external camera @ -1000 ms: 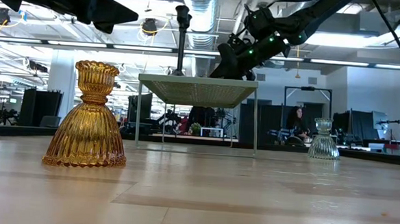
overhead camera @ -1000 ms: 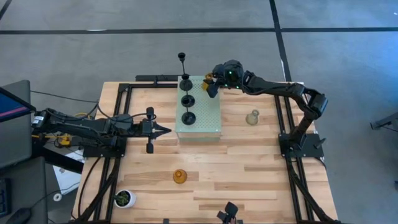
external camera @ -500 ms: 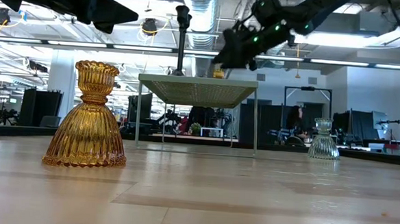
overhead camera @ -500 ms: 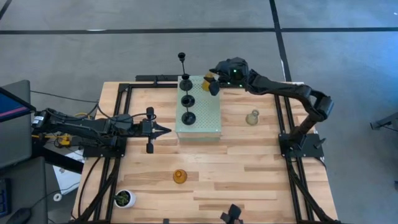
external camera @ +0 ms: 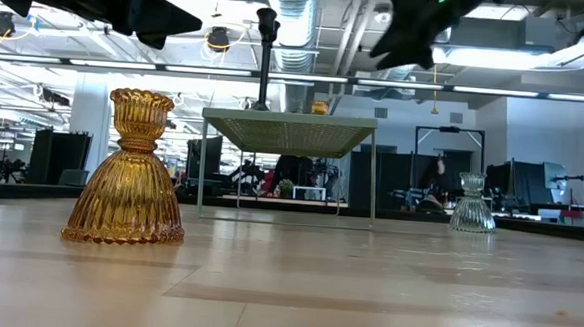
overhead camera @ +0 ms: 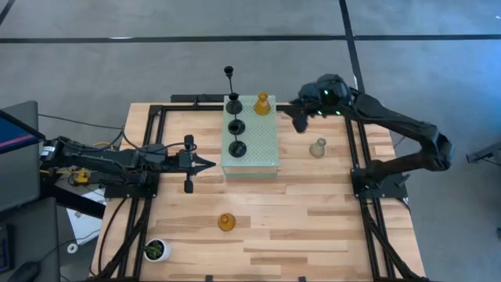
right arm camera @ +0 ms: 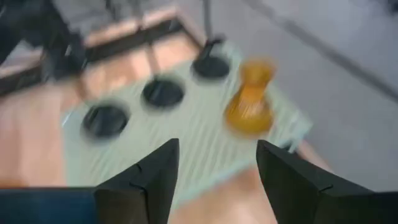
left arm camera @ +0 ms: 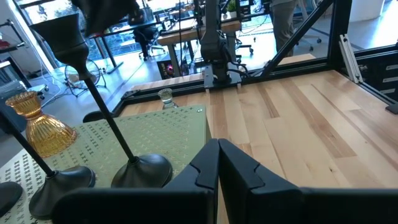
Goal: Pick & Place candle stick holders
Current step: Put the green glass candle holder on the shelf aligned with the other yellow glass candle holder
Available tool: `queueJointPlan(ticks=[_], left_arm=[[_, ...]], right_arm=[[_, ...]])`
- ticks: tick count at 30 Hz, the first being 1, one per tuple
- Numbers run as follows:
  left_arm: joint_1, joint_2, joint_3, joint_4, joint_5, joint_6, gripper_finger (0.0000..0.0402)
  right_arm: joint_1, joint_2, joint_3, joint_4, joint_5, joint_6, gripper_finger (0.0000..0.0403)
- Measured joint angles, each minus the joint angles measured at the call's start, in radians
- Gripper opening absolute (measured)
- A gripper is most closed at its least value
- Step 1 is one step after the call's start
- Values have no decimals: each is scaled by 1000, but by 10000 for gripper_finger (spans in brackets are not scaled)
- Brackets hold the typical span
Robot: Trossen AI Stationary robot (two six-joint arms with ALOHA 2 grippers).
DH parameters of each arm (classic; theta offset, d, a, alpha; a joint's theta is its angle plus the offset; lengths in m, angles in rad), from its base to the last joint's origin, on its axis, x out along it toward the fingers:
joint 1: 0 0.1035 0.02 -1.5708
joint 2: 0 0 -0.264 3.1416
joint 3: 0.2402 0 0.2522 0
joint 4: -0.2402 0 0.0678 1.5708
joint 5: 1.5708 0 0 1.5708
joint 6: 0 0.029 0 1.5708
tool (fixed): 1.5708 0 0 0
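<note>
**Amber holder stands on the green block, right gripper hangs empty beside it**

Amber glass shows in two places. One amber holder (overhead camera: 261,104) stands upright at the far right corner of the pale green perforated block (overhead camera: 266,145), clear of any finger. The second amber holder (overhead camera: 226,222) sits on bare wood toward the worktop's near edge, well apart from everything else.

Three black holders (overhead camera: 236,127) stand in a row along the block's left edge — round bases on the perforated top, thin stems up. The pale grey-green holder (overhead camera: 317,147) rests on the worktop between the block and the right edge.

The right gripper (overhead camera: 300,117) hangs above the worktop just off the block's right side, near the far edge; its fingers (right arm camera: 146,180) are spread wide and hold nothing. The left gripper (overhead camera: 205,164) waits over the worktop just beside the block's left edge, fingertips pressed together, empty.

A white pot with a green plant (overhead camera: 156,250) sits at the near left corner.
</note>
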Motion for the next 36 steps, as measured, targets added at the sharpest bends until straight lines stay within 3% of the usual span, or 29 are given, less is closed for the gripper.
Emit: queueJointPlan(ticks=[7, 13, 17, 27, 31, 36], left_arm=[[0, 0, 0, 0, 0, 0, 10], [0, 0, 0, 0, 0, 0, 10], [0, 0, 0, 0, 0, 0, 10], [0, 0, 0, 1, 0, 0, 10], [0, 0, 0, 0, -1, 0, 10], [0, 0, 0, 1, -4, 1, 10]], right_arm=[[119, -81, 0, -334, 58, 120, 168], [167, -85, 0, -506, 222, 222, 138], [166, -56, 0, -583, 248, 272, 124], [207, -17, -115, -638, 248, 394, 118], [287, -51, -191, -636, 260, 507, 118], [459, -112, -311, -610, 362, 742, 118]])
